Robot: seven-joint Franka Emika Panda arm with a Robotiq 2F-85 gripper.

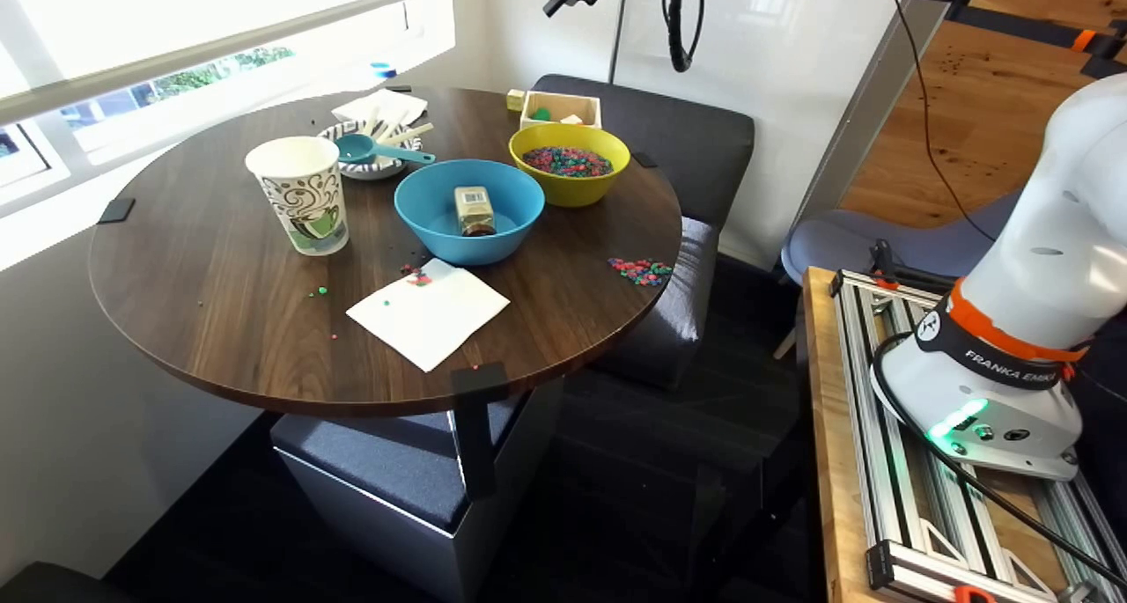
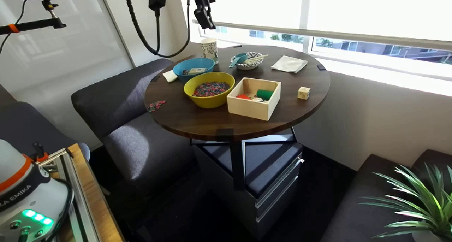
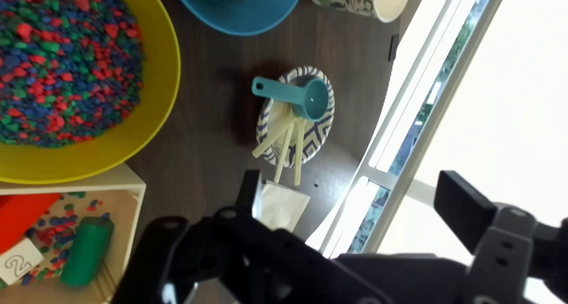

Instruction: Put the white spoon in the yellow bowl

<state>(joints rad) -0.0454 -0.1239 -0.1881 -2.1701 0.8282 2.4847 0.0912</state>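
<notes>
Dark and round, the worktop is standing by the bright window. Nearest in the wrist view, the end effector is hovering above it, fingers spread wide! Next, the yellow bowl is holding red, blue and green bits, and beyond it white spoons are lying in the patterned dish, handles poking over its rim, a teal scoop overlapping them.

Free gap btwn yellow bowl & patterned dish — teal scoop partly blocks dish top.
</notes>
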